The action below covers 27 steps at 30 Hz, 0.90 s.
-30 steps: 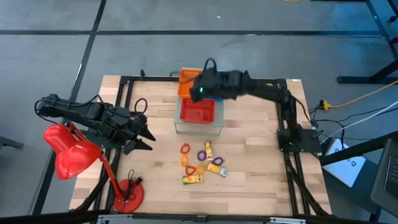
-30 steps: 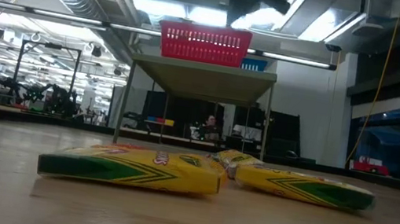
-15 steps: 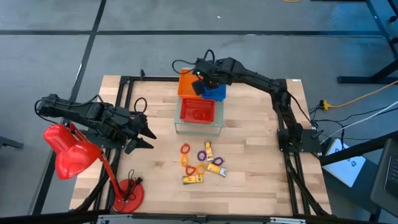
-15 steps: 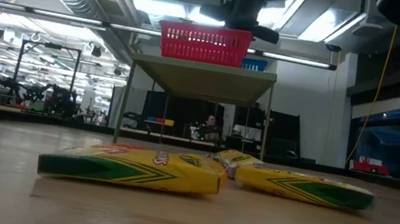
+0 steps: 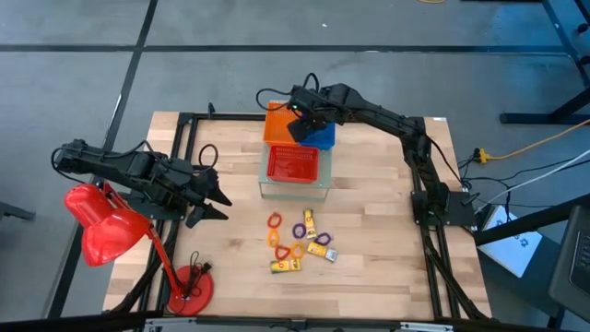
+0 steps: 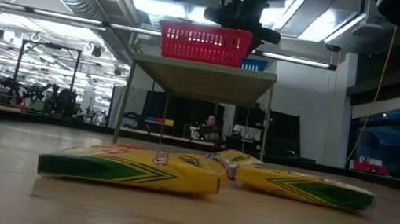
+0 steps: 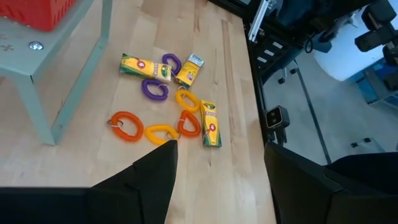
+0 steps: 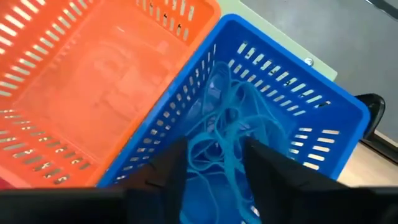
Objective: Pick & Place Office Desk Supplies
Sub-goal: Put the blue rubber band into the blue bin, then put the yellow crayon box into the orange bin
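Orange (image 7: 126, 126), purple (image 7: 155, 89) and yellow (image 7: 160, 132) coil loops and small yellow boxes (image 5: 320, 247) lie in a loose pile on the wood at the table's middle front. My left gripper (image 5: 219, 205) hovers open left of the pile, pointing at it. My right gripper (image 5: 300, 127) stands open, pointing down into the blue basket (image 5: 320, 138) on the raised shelf (image 5: 295, 190). Blue coil loops (image 8: 230, 124) lie tangled in that basket, just past its fingers (image 8: 273, 168). My right gripper has its two fingers on either side of a few blue strands (image 8: 214, 177) in the blue basket, coming from above. Whether the fingers touch the loops I cannot tell.
An orange basket (image 5: 277, 124) sits beside the blue one, and a red basket (image 5: 292, 163) is in front of them on the shelf. A big red desk lamp (image 5: 106, 231) with its round base (image 5: 189, 288) stands at the table's front left. Bare wood lies right of the pile.
My right gripper has come down from above the baskets and toward the table's far edge, and now hangs low over the blue basket. The pile on the table and my left arm have kept still.
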Each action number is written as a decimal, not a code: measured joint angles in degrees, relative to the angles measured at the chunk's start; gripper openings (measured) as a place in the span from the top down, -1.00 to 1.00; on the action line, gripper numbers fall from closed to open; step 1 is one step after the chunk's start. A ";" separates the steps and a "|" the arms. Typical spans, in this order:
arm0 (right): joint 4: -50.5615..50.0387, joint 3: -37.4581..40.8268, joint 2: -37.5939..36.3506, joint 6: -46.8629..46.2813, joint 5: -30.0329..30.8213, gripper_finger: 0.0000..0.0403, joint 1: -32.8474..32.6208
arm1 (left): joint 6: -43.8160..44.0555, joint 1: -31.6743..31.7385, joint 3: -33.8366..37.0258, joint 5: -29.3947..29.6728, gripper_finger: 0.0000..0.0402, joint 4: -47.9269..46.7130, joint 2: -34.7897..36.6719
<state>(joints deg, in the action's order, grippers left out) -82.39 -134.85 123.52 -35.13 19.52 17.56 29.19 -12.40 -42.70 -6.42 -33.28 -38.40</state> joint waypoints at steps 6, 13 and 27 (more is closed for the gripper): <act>-0.11 0.00 -2.02 -0.23 0.92 0.00 -0.71 | 0.25 0.00 0.00 -0.04 -0.19 0.00 -0.02; -0.59 0.00 -6.19 -1.94 0.40 0.04 -5.20 | 0.61 0.00 0.00 -0.63 -0.19 0.00 0.00; -7.64 4.11 -7.04 -23.42 -0.67 0.08 -28.14 | -4.40 0.00 0.00 0.88 -0.19 -4.20 0.01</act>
<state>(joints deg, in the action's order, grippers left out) -90.03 -130.74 116.49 -58.55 18.84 -10.58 24.80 -12.40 -42.70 -5.54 -37.48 -38.39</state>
